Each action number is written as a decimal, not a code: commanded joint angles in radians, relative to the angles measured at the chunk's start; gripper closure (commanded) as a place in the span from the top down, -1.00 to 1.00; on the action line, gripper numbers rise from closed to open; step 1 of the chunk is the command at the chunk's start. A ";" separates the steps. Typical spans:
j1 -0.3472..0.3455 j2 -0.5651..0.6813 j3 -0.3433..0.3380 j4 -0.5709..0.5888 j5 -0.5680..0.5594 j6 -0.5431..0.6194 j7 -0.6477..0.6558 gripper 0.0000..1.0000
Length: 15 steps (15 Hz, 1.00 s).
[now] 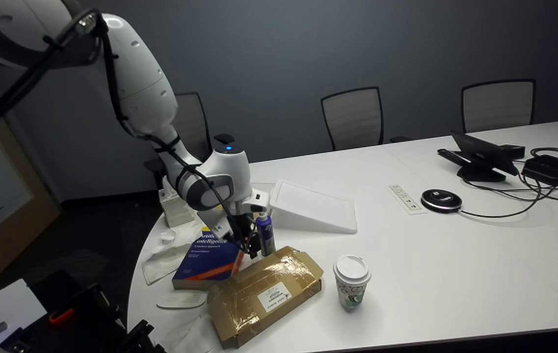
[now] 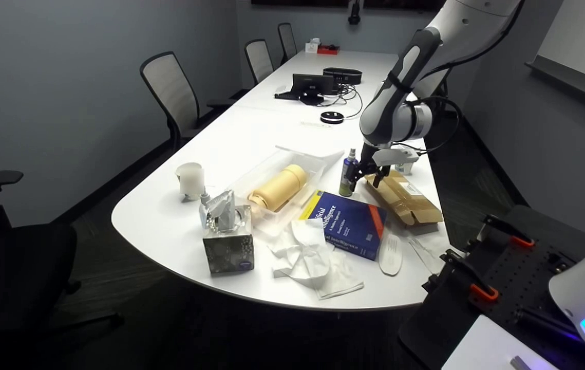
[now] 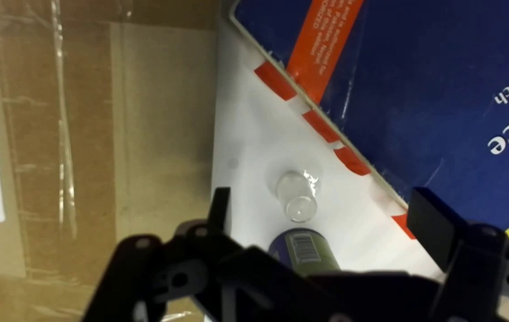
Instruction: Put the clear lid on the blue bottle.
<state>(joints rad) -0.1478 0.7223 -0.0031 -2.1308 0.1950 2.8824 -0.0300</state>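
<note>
The clear lid [image 3: 298,197] is a small see-through cap standing on the white table between the carton and the book in the wrist view. I cannot make it out in either exterior view. The blue bottle [image 1: 265,234] stands upright with a pale spray top; it also shows in an exterior view [image 2: 347,177]. In the wrist view only the lower part of the bottle [image 3: 305,250] shows, close to the lid; the gripper body hides the rest. My gripper [image 3: 321,217] is open and empty, pointing down above the lid, right beside the bottle. It also shows in both exterior views [image 1: 253,249] [image 2: 365,182].
A cardboard carton [image 1: 269,299] and a thick blue book [image 2: 346,223] flank the gripper. A clear bin [image 2: 313,167] with a yellow bottle [image 2: 279,187] lies beyond. A white-lidded paper cup [image 1: 351,282], tissue box [image 2: 229,246] and crumpled tissues [image 2: 307,259] are also on the table.
</note>
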 commanded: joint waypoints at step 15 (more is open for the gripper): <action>0.001 0.178 -0.014 0.226 0.000 -0.149 0.096 1.00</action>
<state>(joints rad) -0.1391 0.8698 -0.0266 -1.9471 0.1916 2.7586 0.0443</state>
